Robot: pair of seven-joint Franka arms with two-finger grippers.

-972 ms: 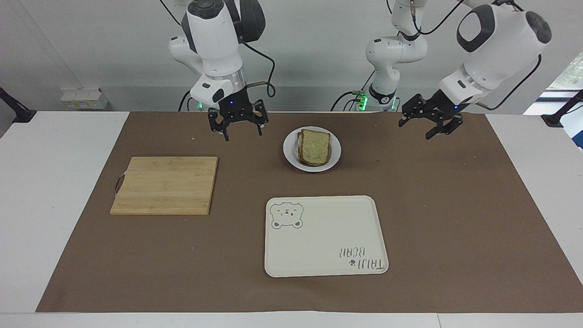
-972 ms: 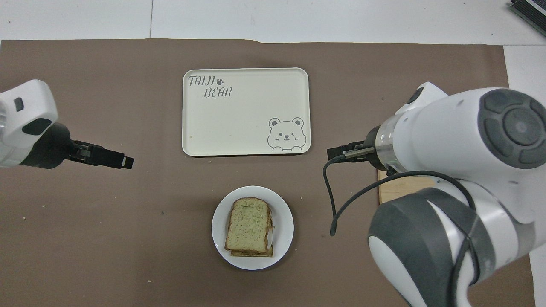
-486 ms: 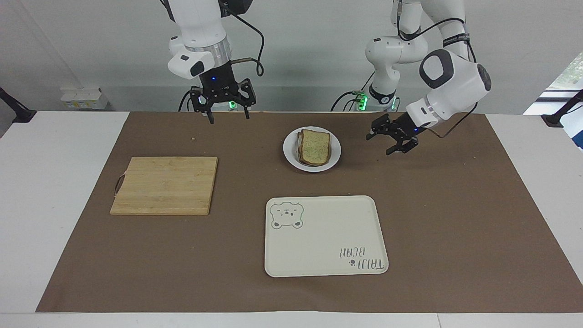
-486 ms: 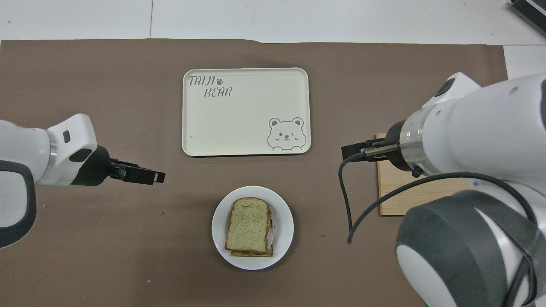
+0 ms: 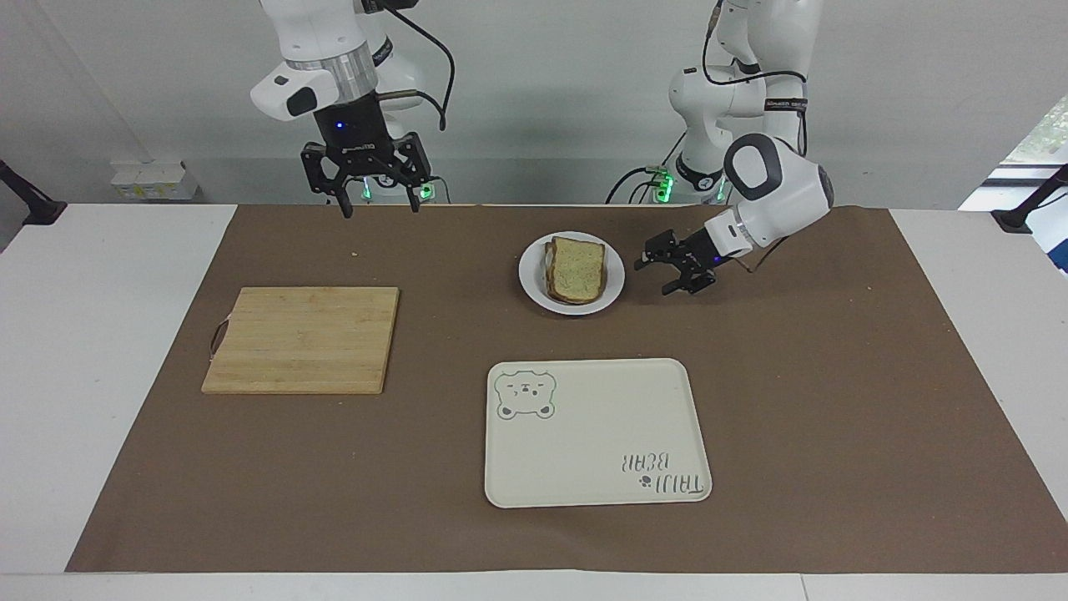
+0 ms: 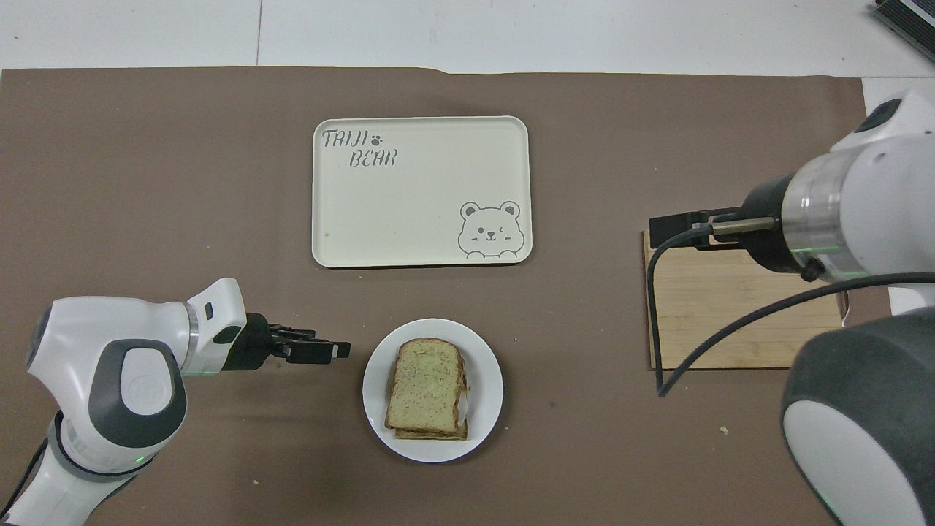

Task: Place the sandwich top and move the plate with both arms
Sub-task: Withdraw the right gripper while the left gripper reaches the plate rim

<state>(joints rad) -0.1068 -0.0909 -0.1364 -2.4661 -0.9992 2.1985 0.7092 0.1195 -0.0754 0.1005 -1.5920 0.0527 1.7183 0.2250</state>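
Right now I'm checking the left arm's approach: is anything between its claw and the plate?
Nothing visible. The left claw, open, is low beside the plate toward the left arm's end of the table, with only bare brown mat between them. The sandwich top already lies on the plate.

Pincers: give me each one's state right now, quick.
Left pincer: open, holding nothing, low beside the plate.
Right pincer: open, holding nothing, raised near the wooden board.
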